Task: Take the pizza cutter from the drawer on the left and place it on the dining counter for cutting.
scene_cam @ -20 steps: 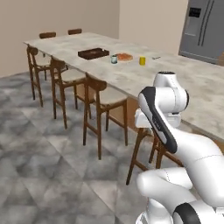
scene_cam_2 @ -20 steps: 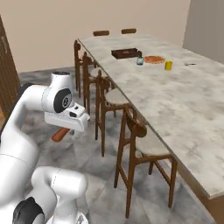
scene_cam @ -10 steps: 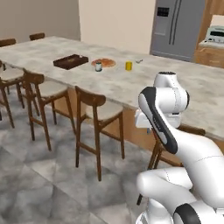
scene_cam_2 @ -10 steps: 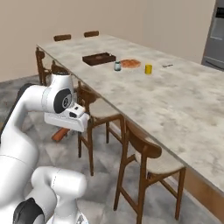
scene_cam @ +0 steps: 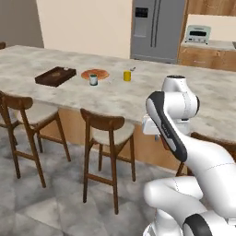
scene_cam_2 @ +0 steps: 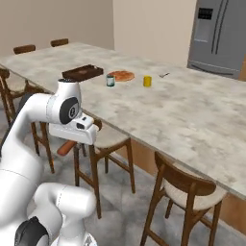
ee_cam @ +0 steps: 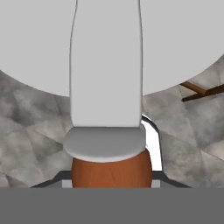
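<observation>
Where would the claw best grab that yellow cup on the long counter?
Probably around the side wall of the yellow cup, coming in level from the stool side. It stands upright with bare counter around it; the pizza and grey cup stand apart to one side.

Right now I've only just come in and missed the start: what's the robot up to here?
The robot is carrying the pizza cutter: its hand is closed on the reddish-brown handle, held low beside the arm, above the floor. It faces the dining counter, where a pizza, a yellow cup, a small can and a dark tray sit. The cutter is not yet on the counter.
</observation>
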